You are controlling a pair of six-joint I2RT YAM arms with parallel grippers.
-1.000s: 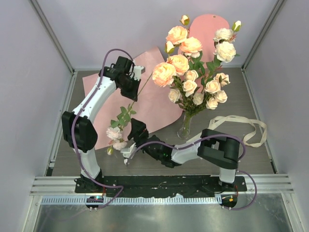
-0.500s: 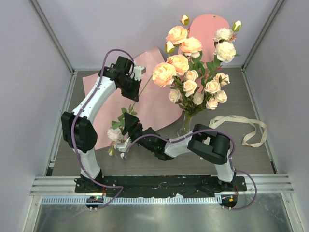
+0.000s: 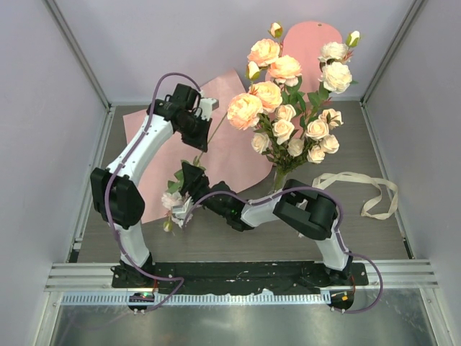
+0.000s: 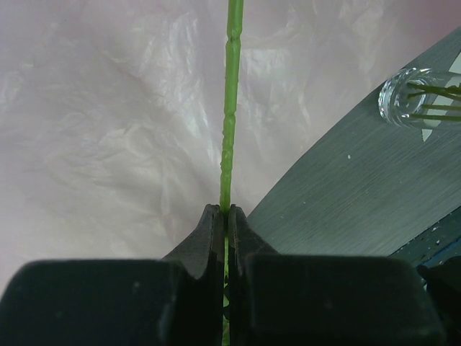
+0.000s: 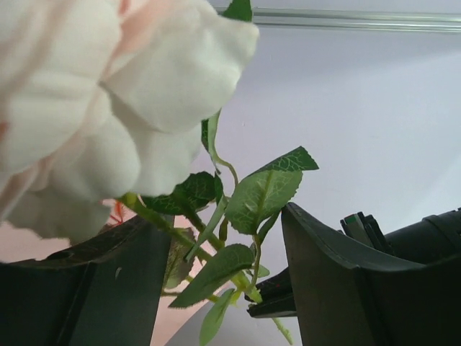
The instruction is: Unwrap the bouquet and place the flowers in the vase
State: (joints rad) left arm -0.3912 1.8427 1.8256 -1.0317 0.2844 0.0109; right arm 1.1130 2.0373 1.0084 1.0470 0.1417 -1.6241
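- Desk (image 3: 374, 144): grey surface. Its far-left part is covered by the pink paper sheet (image 3: 230, 155), which lies flat and is partly hidden behind the left arm.
- Flowers (image 3: 288, 122): most of the roses stand upright as one bunch right of centre. Their heads overlap a pink rounded panel (image 3: 313, 40) at the far wall.
- Right gripper (image 3: 190, 180): reaches left across the near desk. In the wrist view its fingers (image 5: 324, 274) stand apart with leaves and a green stalk between them. A blurred pale bloom fills the upper left of that view, and contact with either finger cannot be made out.
- Left gripper (image 3: 196, 137): held over the paper, fingers (image 4: 209, 238) pressed together on the loose stem (image 4: 229, 108).
- Loose stem: runs from the left gripper toward the near left. Its leaves and pink blooms are partly hidden by the right gripper.
- Ribbon (image 3: 360, 191): cream, lying looped on the desk at the right.
- Vase (image 3: 276, 191): clear glass, holding the bunch. Its base is hidden behind the right arm in the top view, and the left wrist view shows only its lower part, cut off at the edge.
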